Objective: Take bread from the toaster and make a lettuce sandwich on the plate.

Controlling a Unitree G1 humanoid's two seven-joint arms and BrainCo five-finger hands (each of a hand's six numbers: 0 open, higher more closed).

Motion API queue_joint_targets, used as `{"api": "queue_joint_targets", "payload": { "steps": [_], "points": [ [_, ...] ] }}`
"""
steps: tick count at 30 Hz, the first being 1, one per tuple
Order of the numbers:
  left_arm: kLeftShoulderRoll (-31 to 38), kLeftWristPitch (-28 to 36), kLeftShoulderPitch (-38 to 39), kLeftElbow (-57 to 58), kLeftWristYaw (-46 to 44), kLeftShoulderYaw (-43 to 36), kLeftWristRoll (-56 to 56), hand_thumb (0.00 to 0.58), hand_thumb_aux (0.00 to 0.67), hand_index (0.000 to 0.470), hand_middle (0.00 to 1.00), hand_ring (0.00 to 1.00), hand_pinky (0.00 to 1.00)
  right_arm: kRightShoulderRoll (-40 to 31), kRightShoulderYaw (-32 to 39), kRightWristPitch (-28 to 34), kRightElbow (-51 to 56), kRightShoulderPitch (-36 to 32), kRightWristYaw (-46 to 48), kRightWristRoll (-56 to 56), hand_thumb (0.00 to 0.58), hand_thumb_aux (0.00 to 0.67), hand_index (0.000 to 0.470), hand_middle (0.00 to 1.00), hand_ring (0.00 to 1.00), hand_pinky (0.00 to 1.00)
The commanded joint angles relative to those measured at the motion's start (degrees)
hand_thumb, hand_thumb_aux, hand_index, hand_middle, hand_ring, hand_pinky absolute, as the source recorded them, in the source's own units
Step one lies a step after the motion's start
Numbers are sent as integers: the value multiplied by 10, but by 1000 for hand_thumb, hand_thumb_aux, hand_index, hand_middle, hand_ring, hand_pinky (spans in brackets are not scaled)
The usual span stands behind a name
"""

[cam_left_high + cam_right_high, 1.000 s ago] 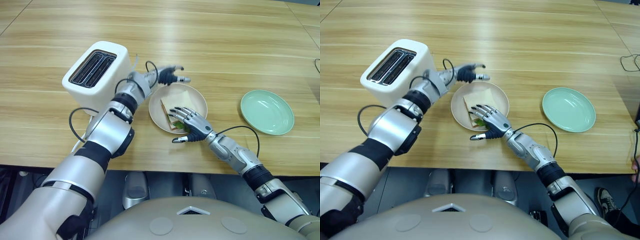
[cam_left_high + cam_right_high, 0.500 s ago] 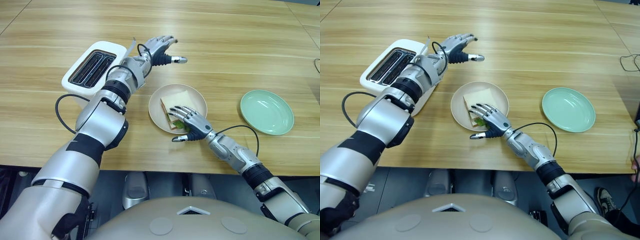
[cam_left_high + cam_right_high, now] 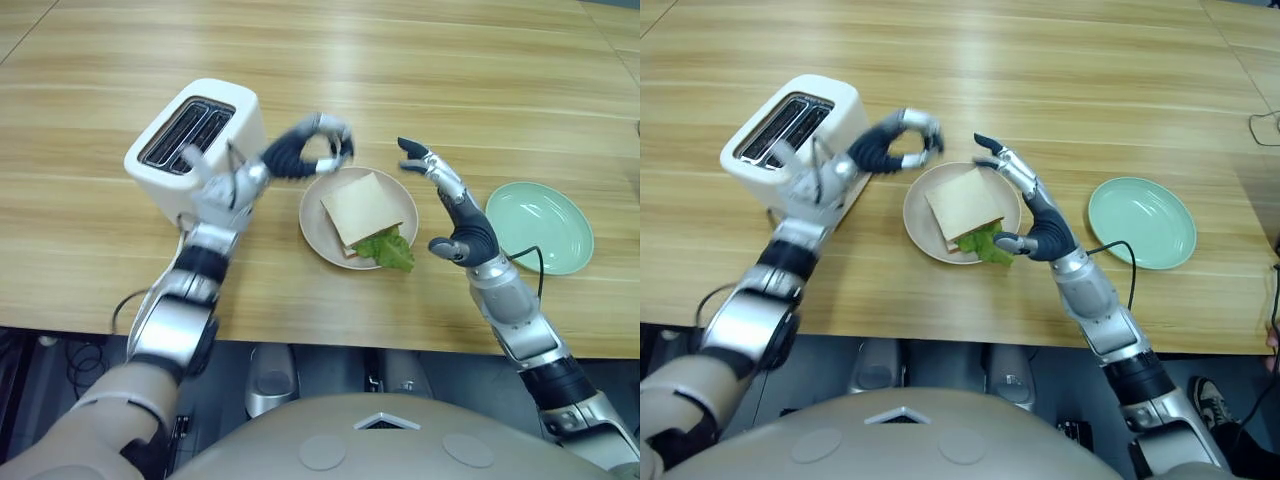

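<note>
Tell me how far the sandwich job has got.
Done: the toaster slots look empty, and a bread slice lies over lettuce on the beige plate; a lower slice is hard to make out. In hand: nothing. The left hand is curled and empty between toaster and plate; the right hand is open, raised beside the plate. Left: seemingly nothing.

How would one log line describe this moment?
pale bread slice over green lettuce on round beige plate | left hand curled, empty, near white toaster | right hand open, right of plate
</note>
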Motion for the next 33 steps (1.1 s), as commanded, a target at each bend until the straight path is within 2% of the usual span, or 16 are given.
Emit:
{"api": "queue_joint_targets", "payload": {
  "steps": [1, 7, 11, 16, 20, 25, 30, 31, 32, 33],
  "points": [
    [57, -2, 55, -55, -93, -54, 17, 580, 670, 460, 1000, 1000, 1000, -25, 36, 14, 18, 22, 96, -16, 580, 670, 460, 1000, 1000, 1000],
    [46, -6, 83, 14, -66, -60, 123, 580, 670, 460, 1000, 1000, 1000, -41, 83, 50, 107, 36, 180, -136, 580, 670, 460, 1000, 1000, 1000],
    [17, -12, 82, 53, -26, -55, 174, 580, 670, 460, 1000, 1000, 1000, -15, 83, 77, 171, 17, 161, -217, 580, 670, 460, 1000, 1000, 1000],
    [-17, -15, 50, 128, 59, -45, 257, 580, 670, 460, 1000, 1000, 1000, 30, 86, 112, 268, -36, 90, -321, 580, 670, 460, 1000, 1000, 1000],
    [-41, -10, 13, 197, 146, -34, 310, 580, 670, 460, 1000, 1000, 1000, 65, 88, 117, 337, -79, 23, -369, 580, 670, 460, 1000, 1000, 1000],
    [-70, 26, -55, 299, 309, -29, 397, 580, 670, 460, 1000, 1000, 1000, 102, 79, 146, 428, -147, -108, -432, 580, 670, 460, 1000, 1000, 1000],
    [-98, 72, -113, 381, 459, -20, 438, 580, 670, 460, 1000, 1000, 1000, 134, 72, 172, 508, -211, -216, -461, 580, 670, 460, 1000, 1000, 1000],
    [-104, 77, -124, 396, 491, -18, 443, 526, 465, 319, 1000, 1000, 1000, 141, 69, 178, 524, -224, -240, -464, 580, 670, 460, 1000, 1000, 1000],
    [-111, 84, -136, 411, 525, -13, 445, 484, 397, 272, 1000, 1000, 1000, 148, 67, 182, 537, -236, -261, -466, 580, 670, 460, 1000, 1000, 1000],
    [-118, 91, -147, 426, 555, -9, 446, 408, 305, 209, 1000, 1000, 1000, 154, 65, 184, 551, -247, -282, -466, 580, 670, 460, 1000, 1000, 1000]
  ]
}}
